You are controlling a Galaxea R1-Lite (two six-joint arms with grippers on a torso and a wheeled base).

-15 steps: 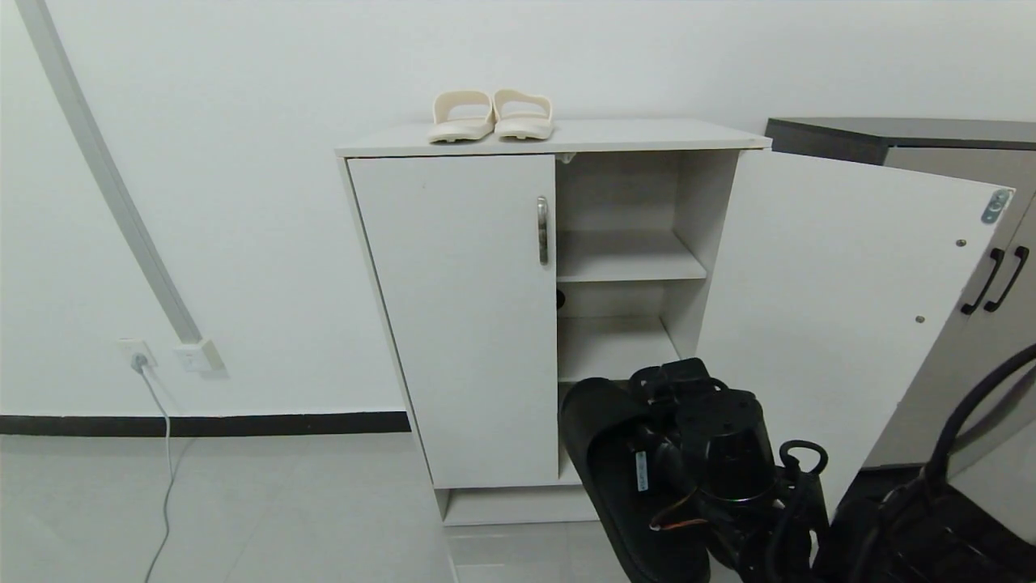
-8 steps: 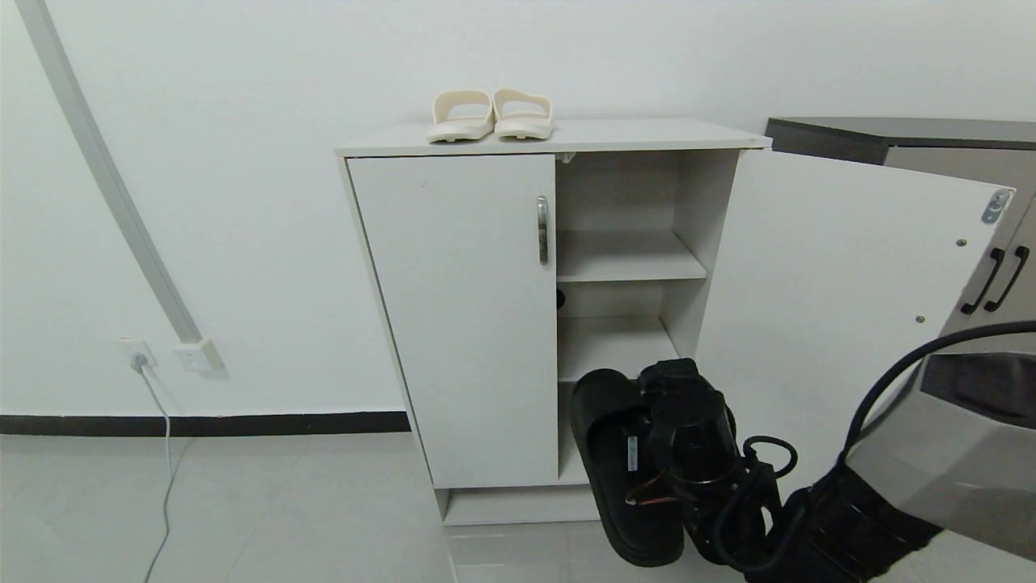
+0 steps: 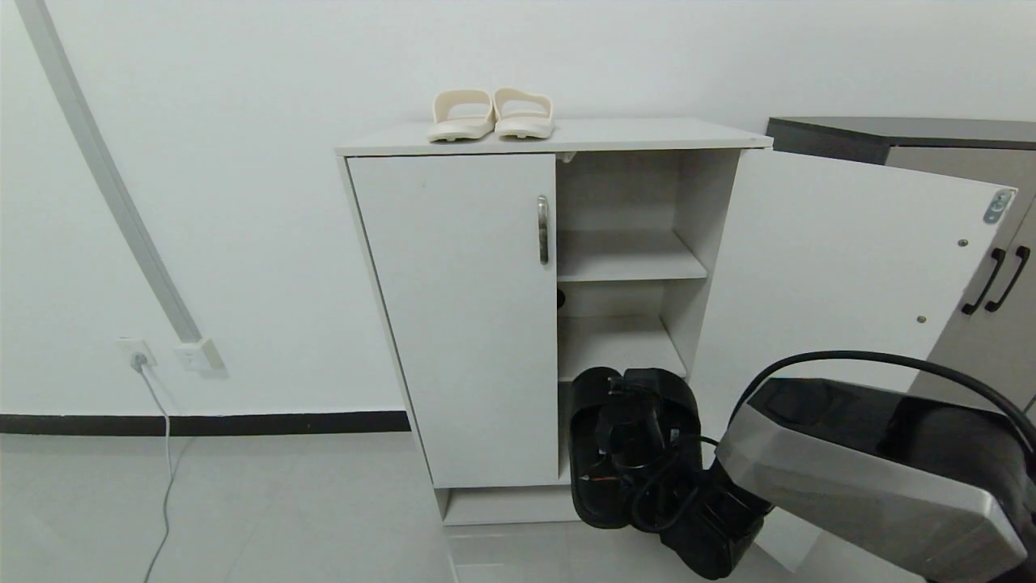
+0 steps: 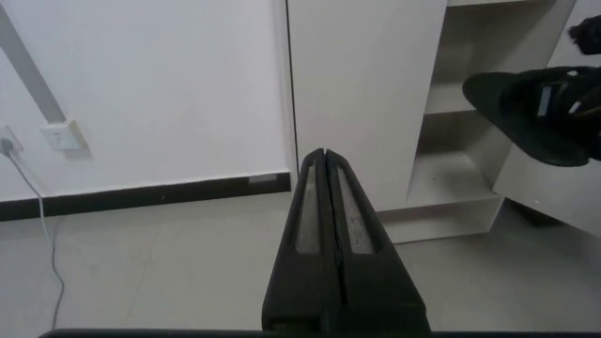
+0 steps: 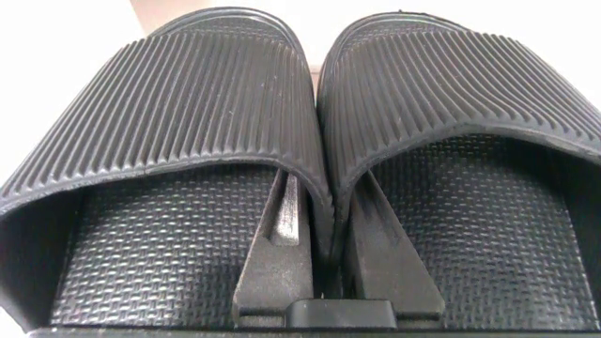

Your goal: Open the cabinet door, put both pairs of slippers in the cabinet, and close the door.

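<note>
Your right gripper (image 5: 324,202) pinches the black slippers (image 5: 216,103), touching straps between its fingers (image 5: 277,249), at the cabinet's (image 3: 461,324) 5 o'clock; left gripper (image 4: 324,164) clenched, empty.

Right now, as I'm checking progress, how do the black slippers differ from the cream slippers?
The black slippers are dark with ribbed straps; the cream slippers are pale and smooth. The black slippers are clamped in the right gripper at the open lower part of the cabinet; the cream slippers lie flat on the cabinet top, untouched. Both are wide-strapped slides, each pair side by side.
</note>
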